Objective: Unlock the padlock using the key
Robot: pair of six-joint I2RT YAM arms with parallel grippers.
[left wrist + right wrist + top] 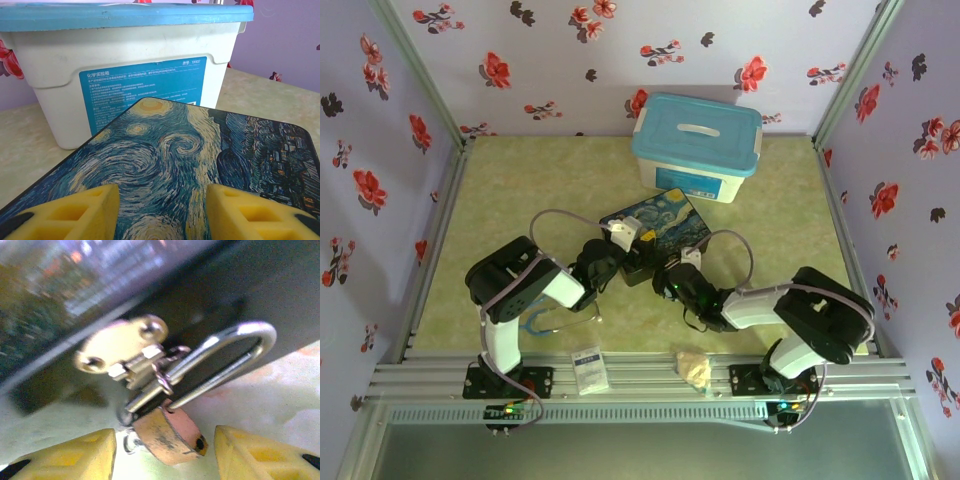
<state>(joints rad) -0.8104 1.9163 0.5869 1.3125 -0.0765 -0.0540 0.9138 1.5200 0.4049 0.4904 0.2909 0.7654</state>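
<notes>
Padlock point(170, 432) hangs from clasp point(125, 347) of closed tin point(165, 150); your right gripper point(165, 440) jaws apart either side of padlock, left gripper point(162, 200) jaws apart above tin.

A white plastic storage box point(697, 148) with a blue lid stands at about 12 o'clock on the pale green table point(520, 190), a blue printed label point(145, 90) on its near wall. Just beside it, at its 6 o'clock, lies a flat dark tin point(655, 228) painted with swirling blue and yellow sky; a small brass clasp point(122, 347) sits on the tin's dark side. A stethoscope point(535, 322) lies at 8 o'clock from the tin. On the metal rail point(640, 385) along the near edge rest a small white packet point(589, 368) at 7 o'clock and a beige crumpled lump point(694, 368) at 5 o'clock. Lilac walls point(620, 60) with red and black flowers surround the table.
</notes>
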